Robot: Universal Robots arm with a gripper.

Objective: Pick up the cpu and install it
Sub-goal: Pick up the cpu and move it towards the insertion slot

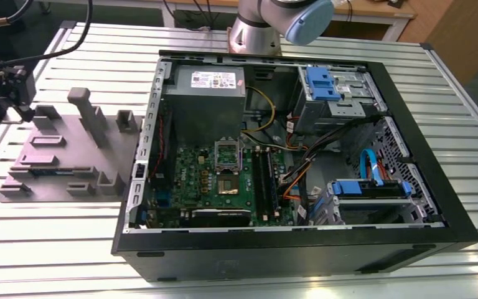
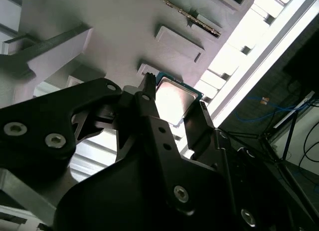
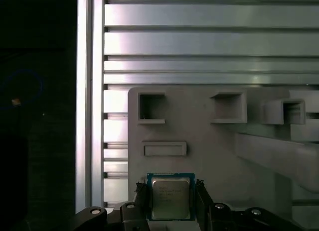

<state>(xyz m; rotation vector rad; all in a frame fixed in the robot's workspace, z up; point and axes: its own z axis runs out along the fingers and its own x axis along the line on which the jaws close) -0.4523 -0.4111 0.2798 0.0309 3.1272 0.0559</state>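
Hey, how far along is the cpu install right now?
Nothing looks finished yet. In hand: in both wrist views the gripper straddles the cpu at the grey fixture tray; whether it is actually clamped is unclear. Left: the cpu is not yet at the motherboard inside the open computer case.

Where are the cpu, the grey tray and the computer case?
cpu (image 3: 170,198): first wrist view, its metal top.
grey tray (image 1: 77,152): exterior view, bare flat face.
computer case (image 1: 305,249): exterior view, near black wall.

Fixture posts near end effector gripping cpu; table beyond open.
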